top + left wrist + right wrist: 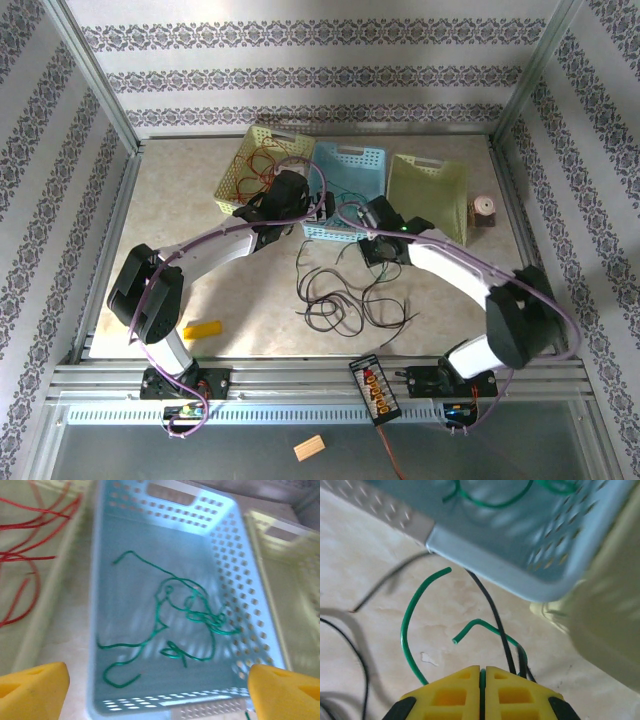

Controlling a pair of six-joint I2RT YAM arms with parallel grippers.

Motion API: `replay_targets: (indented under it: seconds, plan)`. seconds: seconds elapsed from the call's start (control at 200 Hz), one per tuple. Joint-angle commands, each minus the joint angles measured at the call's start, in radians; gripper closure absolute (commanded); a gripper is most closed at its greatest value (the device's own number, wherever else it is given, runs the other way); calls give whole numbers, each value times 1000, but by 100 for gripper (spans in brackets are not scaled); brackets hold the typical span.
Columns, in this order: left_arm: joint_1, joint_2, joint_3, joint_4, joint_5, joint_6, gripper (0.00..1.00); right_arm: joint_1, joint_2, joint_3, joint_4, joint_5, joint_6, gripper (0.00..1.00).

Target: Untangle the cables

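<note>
Table (180, 230) bears baskets (352, 152); loose cables (335, 300); yellow block (203, 329).

Inventory of what I cannot see in full:

1. My right claw (482, 680): pads cut off by the bottom edge and pressed together on the loose green cable (409, 625). The pinched stretch is hidden beneath them.
2. Black cable (492, 615): lower end hidden behind my pads, upper end under the blue basket (485, 555).
3. Blue basket: cut off at top of frame, contents blurred.
4. Pale green basket (605, 620): right of frame, blurred, cut off.
5. My left claw (157, 695): pads cut off at the bottom corners.
6. Red cables (25, 565): upper left, blurred, cut off by the edge.
7. Black tangle (340, 295): centre of the top view, crossings too fine to tell.
8. Small brown object (485, 207): right of frame, too small to identify.
</note>
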Motion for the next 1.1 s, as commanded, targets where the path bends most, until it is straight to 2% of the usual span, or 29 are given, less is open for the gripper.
replay_targets:
  seconds: [0.0,0.14,0.22,0.365,0.48,0.585,0.715,0.82,0.88,0.93,1.025,1.095]
  plan:
    - [-7,-24,-1,94,251,145,8,-55,-99,-31,-11,-95,49,93]
    - [-8,-54,-14,64,561,305,10,-160,-181,-62,36,-280,116,93]
    - [-28,-55,0,-29,654,395,10,-197,-197,-69,67,-354,153,93]
    - [-107,-22,42,-226,630,574,13,-209,-194,-53,101,-415,209,94]
    - [-162,42,75,-292,575,655,15,-214,-175,-30,123,-463,266,94]
    - [-187,98,91,-270,572,664,16,-216,-157,-14,139,-485,321,95]
    - [-189,154,94,-184,626,602,20,-218,-143,-21,192,-509,386,96]
    - [-189,180,108,-169,625,597,32,-222,-144,-35,236,-548,434,95]
    - [-189,193,113,-163,628,598,43,-226,-153,-40,246,-550,444,96]
    - [-189,204,119,-162,621,595,56,-229,-164,-45,252,-553,444,95]
    - [-182,211,124,-158,598,576,88,-244,-181,-54,241,-548,441,96]
    - [-165,192,98,-124,589,541,100,-257,-204,-68,227,-523,444,96]
